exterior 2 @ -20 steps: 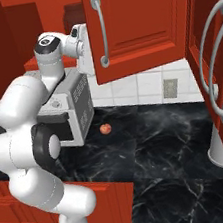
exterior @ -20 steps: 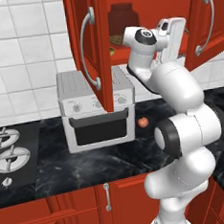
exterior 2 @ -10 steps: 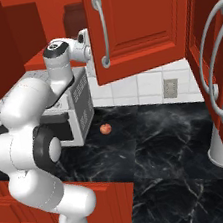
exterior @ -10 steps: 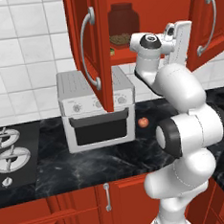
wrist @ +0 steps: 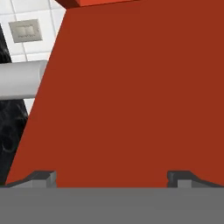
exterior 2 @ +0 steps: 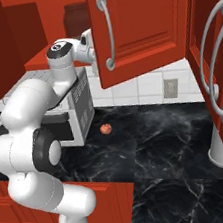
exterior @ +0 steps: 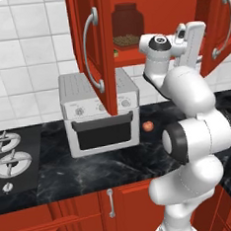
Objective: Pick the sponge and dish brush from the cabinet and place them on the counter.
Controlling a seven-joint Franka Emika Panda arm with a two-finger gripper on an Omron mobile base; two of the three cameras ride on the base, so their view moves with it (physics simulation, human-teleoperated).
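The red wall cabinet (exterior: pixel 132 59) stands open above the counter (exterior: pixel 92 164), and its left door (exterior: pixel 106 49) swings out over the toaster oven. On the inner shelf sits a dark see-through jar (exterior: pixel 127 19) with brownish contents (exterior: pixel 125 40). A small yellow-green thing (exterior: pixel 116 52) peeks from behind the door edge; I cannot tell whether it is the sponge. The dish brush is not recognisable. My gripper (wrist: pixel 111 177) is open and empty, close against a flat red door face (wrist: pixel 131 87). The white hand (exterior: pixel 190 39) is raised at the cabinet's right side, and it slips behind the door (exterior 2: pixel 141 28).
A silver toaster oven (exterior: pixel 100 111) stands on the counter under the cabinet, with a small red fruit (exterior: pixel 147 126) beside it. The stovetop (exterior: pixel 7 161) lies at the far left. A white object (exterior 2: pixel 220 148) stands on the counter (exterior 2: pixel 163 141) at the right, near a wall outlet (exterior 2: pixel 170 88).
The hand has moved a little to the right and down, closer to the cabinet's right door and further behind the door in the right base view.
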